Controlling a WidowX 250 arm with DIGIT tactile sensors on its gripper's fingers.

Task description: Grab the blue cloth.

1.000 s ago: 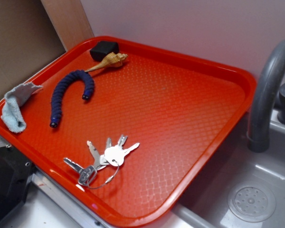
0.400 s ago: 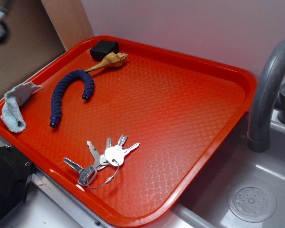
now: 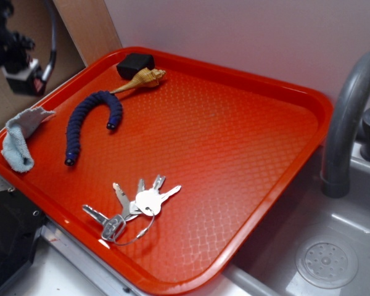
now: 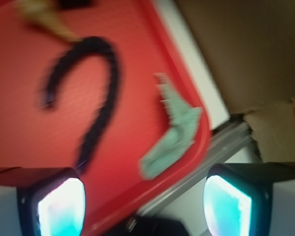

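While hanging high over the far left corner in the exterior view, showed as a dark blurred shape only, the gripper (image 3: 24, 77) well apart from everything on the tray (image 3: 253, 86). Could not tell from that view how the jaws stood. Lay crumpled against the tray's left rim, the blue cloth (image 3: 20, 139), one end draped up onto the lip and the other resting on the tray floor near the front left corner. Sat just beside it, toward the middle, the navy tube (image 3: 89, 123), curved like a hook and not touching the rag. Further back, near the far left corner, a shell (image 3: 142, 79) and a black block (image 3: 134, 63); toward the front edge, a bunch of keys (image 3: 134, 206). Off the tray's right side, a grey faucet (image 3: 348, 117) over a sink.

In the wrist view, much blurred: stood spread wide and empty, the jaws at the bottom corners of the frame, nothing held between them. Appeared between and above them the blue cloth (image 4: 174, 130), at the tray's rim, clear of both pads.

Judged as barely begun: approach under way, no contact made. Left to do: descent over the rag at the rim, closing on it, and lifting. Likely awkward, that raised lip under one end of the cloth.
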